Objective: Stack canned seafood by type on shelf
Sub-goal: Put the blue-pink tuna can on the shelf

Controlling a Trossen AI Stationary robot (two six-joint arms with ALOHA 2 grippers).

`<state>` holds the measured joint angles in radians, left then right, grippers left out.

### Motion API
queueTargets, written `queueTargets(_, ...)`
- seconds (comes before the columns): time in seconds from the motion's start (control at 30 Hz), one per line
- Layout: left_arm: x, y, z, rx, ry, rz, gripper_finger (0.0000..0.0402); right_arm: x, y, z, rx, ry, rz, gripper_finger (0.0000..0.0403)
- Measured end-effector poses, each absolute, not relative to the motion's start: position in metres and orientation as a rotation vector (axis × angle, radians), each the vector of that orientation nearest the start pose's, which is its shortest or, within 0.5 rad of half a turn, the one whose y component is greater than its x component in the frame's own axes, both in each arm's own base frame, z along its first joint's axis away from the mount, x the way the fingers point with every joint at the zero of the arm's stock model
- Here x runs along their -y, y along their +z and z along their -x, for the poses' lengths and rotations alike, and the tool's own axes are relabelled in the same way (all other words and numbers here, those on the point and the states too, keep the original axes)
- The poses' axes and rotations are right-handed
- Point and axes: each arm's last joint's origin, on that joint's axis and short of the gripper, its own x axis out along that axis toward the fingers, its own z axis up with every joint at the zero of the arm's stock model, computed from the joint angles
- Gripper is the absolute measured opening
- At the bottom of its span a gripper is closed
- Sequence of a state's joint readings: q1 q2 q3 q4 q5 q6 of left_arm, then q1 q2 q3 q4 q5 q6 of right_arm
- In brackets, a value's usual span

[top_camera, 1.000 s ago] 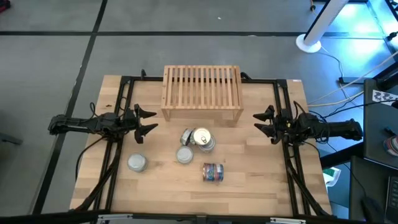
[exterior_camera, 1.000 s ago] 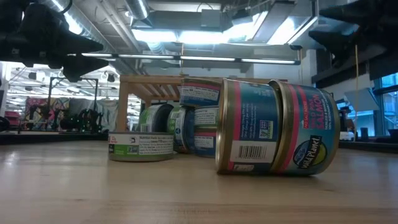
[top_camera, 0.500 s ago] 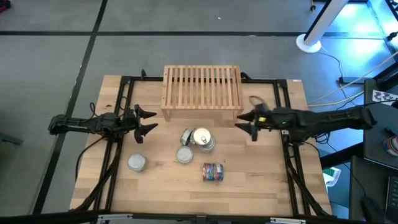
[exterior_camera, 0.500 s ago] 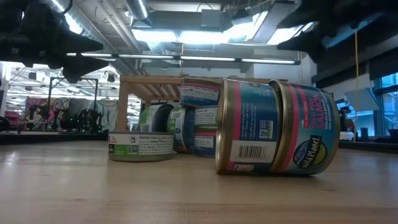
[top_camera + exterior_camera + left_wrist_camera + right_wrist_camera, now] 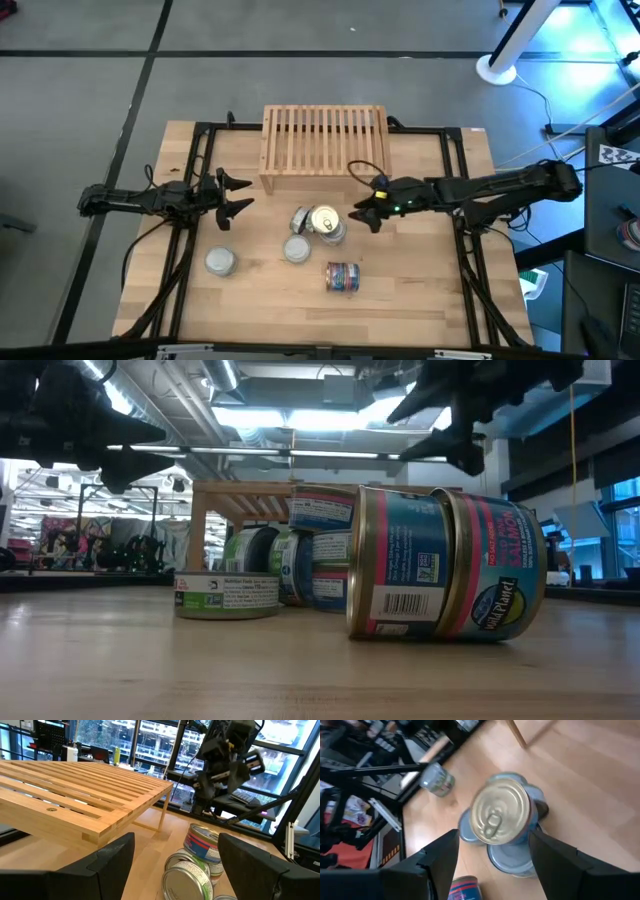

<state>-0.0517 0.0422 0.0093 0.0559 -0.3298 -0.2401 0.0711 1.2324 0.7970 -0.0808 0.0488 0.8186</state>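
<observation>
Wooden slatted shelf (image 5: 325, 147) stands at our table's (image 5: 420, 270) far edge, our right gripper (image 5: 363, 208) hangs empty with fingers spread just beside the gold-lidded tin (image 5: 325, 220) atop the central cluster, and our left gripper (image 5: 237, 194), also spread and empty, waits apart.

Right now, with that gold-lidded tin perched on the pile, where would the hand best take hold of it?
Judging from the pictures, across its round side wall, coming down from above. The gold-lidded tin sits atop other tins with its lid facing up, so its sides are exposed. The right hand is open beside the pile but must open wider to straddle it.
</observation>
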Motion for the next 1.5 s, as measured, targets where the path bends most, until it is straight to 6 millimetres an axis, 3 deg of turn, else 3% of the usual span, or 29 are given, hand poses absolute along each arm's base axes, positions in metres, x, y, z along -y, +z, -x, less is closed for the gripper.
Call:
queueTargets(0.63, -0.004, 0.169, -0.099, 0.056, 0.274, 0.243, 0.0282, -0.019, 0.206, -0.295, -0.604, -0.329, -0.914, 0.0239)
queueTargets(1.5, -0.004, 0.169, -0.099, 0.056, 0.275, 0.243, 0.0282, -0.013, 0.197, -0.31, -0.552, -0.289, -0.961, 0.0239)
